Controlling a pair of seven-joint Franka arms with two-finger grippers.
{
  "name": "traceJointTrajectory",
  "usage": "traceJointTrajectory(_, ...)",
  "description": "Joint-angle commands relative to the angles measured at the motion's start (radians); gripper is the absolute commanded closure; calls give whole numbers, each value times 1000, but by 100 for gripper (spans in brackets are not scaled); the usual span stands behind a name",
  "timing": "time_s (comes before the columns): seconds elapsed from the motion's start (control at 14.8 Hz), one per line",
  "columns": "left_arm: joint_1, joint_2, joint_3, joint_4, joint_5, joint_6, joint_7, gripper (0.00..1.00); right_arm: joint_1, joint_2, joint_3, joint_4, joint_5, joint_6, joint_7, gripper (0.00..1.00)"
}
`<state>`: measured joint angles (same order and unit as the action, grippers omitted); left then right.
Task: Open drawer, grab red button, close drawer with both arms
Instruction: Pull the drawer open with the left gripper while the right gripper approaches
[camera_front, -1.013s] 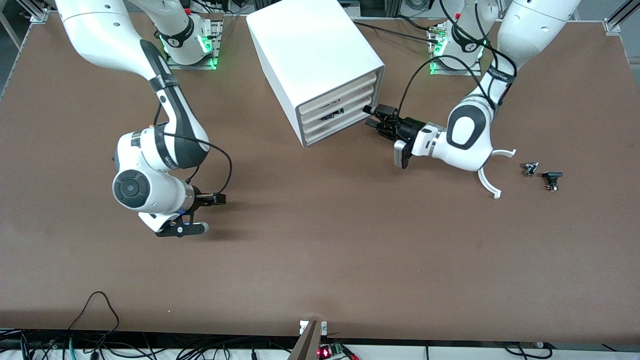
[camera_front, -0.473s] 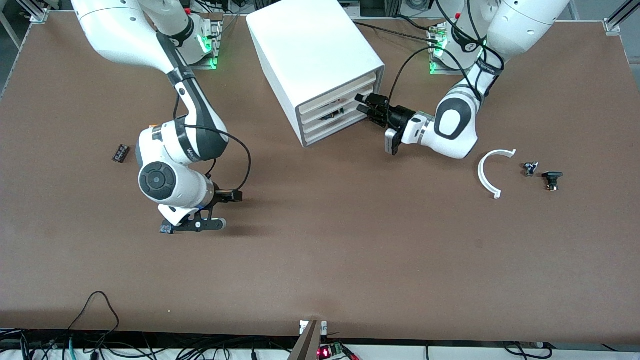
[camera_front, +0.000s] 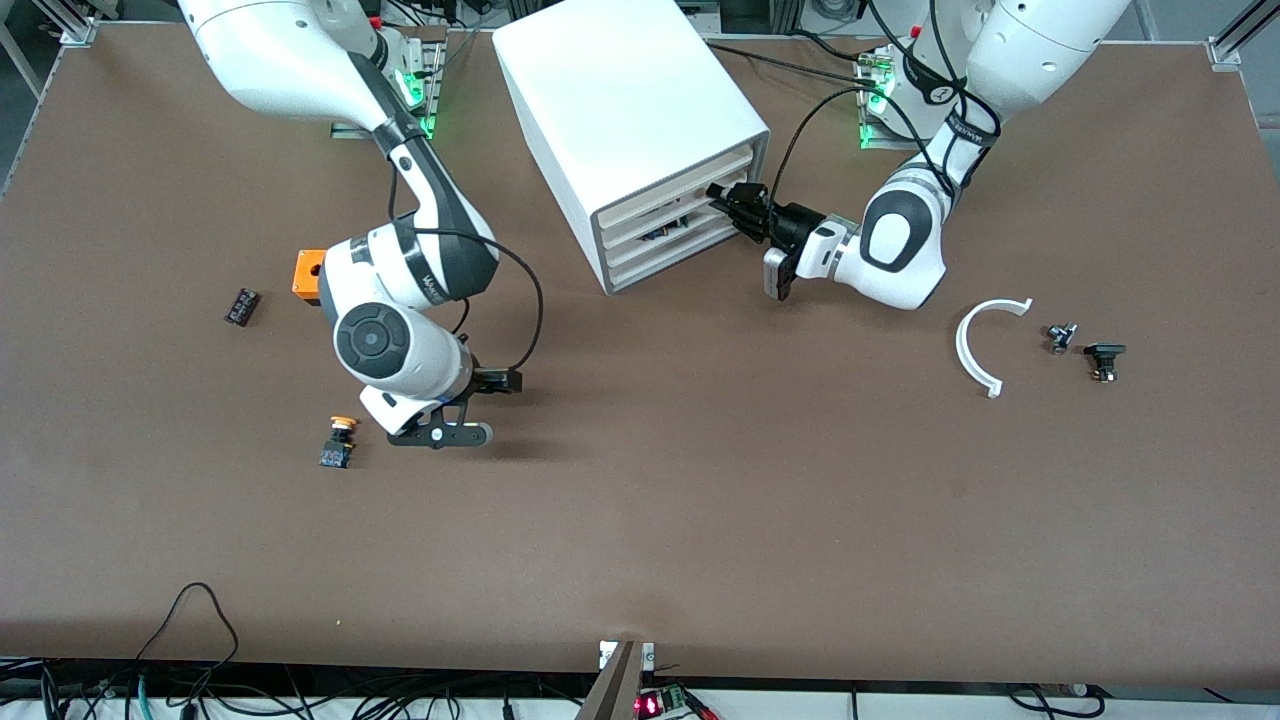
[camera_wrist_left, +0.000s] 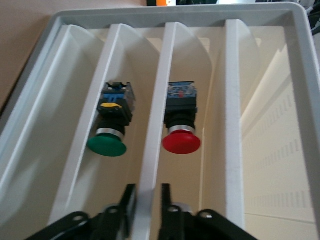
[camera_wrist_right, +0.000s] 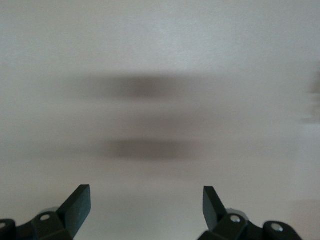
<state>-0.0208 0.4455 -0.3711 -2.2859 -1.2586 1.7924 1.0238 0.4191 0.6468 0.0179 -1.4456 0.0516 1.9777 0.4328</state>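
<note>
Left gripper (camera_front: 728, 197) jaws nearly closed on a thin cream front edge of the drawer (camera_wrist_left: 150, 150), one finger (camera_wrist_left: 127, 205) either side of it; over the last second this gripper closed in from just in front of the cabinet (camera_front: 630, 110) to the drawer fronts, so the pull looks ready to start. Drawer not visibly drawn out in the front view. Right gripper (camera_front: 470, 405) jaws wide apart, holding nothing, well above bare table; its arm has swung toward the cabinet, uncovering an orange cube (camera_front: 308, 273) and an orange-capped button (camera_front: 340, 442) beside it. Judgement: right arm is moving in to pick once the drawer is open. Contents, left wrist view: the red-capped button (camera_wrist_left: 181, 125) lies inside the cabinet on a cream tray, and a green-capped button (camera_wrist_left: 111, 122) lies on the neighbouring one, caps toward the gripper. Which drawer the red one sits in I cannot tell.
</note>
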Motion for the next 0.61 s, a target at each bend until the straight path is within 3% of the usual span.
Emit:
traceJointTrajectory(0.0,-14,35,-6,-6,-30,28,32,100,32,-3,-6,25,2,-5,99,1)
traceJointTrajectory(0.41,31,27,6,45,-10,21,2,100,66,1,-6,36,4,-3,401,1)
traceJointTrajectory(0.54,67,30,9,92,49,21,-25,100,81,5,-6,63,2,-9,540,1)
